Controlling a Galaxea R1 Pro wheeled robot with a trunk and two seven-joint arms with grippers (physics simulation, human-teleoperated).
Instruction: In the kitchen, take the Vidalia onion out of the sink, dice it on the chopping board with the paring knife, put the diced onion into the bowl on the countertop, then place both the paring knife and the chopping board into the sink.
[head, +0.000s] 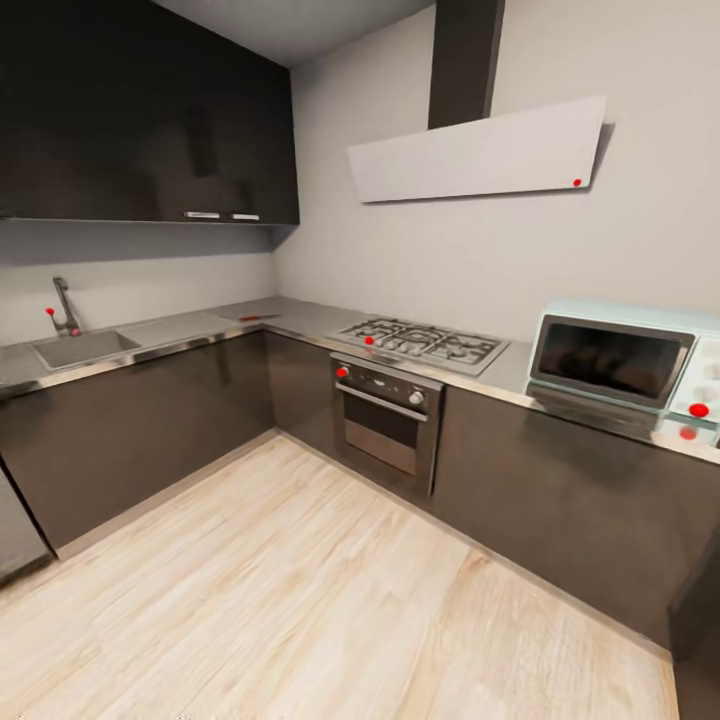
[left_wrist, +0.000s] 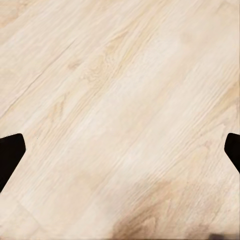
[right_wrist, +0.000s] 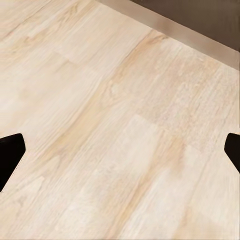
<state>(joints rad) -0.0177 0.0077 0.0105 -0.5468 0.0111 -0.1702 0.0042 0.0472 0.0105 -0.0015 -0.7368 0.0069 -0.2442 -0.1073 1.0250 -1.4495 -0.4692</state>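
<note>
Kitchen corner ahead: sink (head: 85, 348) far along the table (head: 300, 318), something red, maybe the paring knife (head: 259, 317), beyond it. My left claw (left_wrist: 120, 150) and right claw (right_wrist: 120, 150) hang spread, empty over floorboards (head: 300, 600). Rolling in carelessly, I'd clip the cabinets.

Floor (head: 300, 600) is pale wood planks with visible grain, fairly matt. Countertop (head: 300, 318) looks like glossy grey steel and the sink (head: 85, 348) is the same brushed metal, with a chrome faucet (head: 64, 305). Cabinets (head: 150, 420) are dark and slightly reflective. The oven front (head: 385, 420) is shiny metal, and the toaster oven (head: 625, 365) looks like mint plastic.
</note>
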